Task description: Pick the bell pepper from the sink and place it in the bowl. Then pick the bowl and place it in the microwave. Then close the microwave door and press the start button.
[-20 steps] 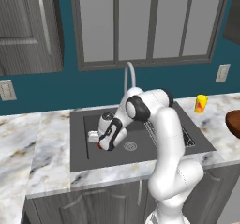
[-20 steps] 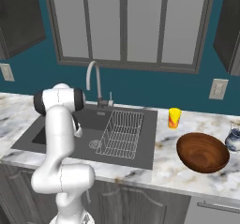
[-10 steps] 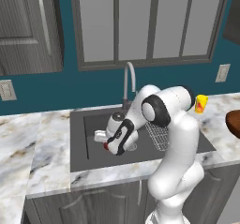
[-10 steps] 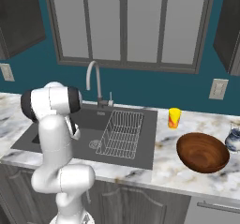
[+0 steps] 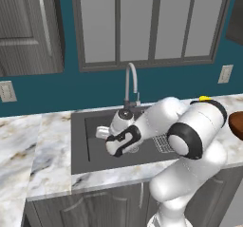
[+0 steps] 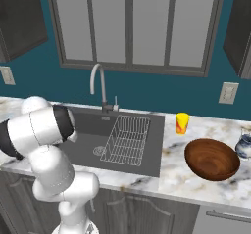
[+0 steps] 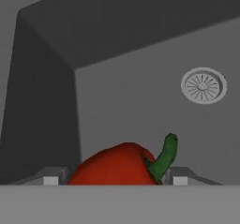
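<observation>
Dark grey sink basin [image 7: 140, 110]: gripper [image 7: 115, 180] closed on small lumpy red bell pepper [image 7: 117, 168]. Finger contact on both sides; it moves with the hand.

A pale marble counter [image 6: 196, 184] carries a dark grey sink [image 6: 157, 130] sunk into it, with a curved steel faucet [image 6: 98, 83] rising at the basin's back edge. On the sink floor lie a wire rack [image 6: 128, 139] and a round steel drain [image 7: 203, 85]; the gripper holds a red bell pepper [image 7: 117, 168] above it. Right of the sink, the counter holds a small yellow object [image 6: 182, 123] near the wall and a reddish-brown bowl [image 6: 212, 158] nearer the front edge.
</observation>
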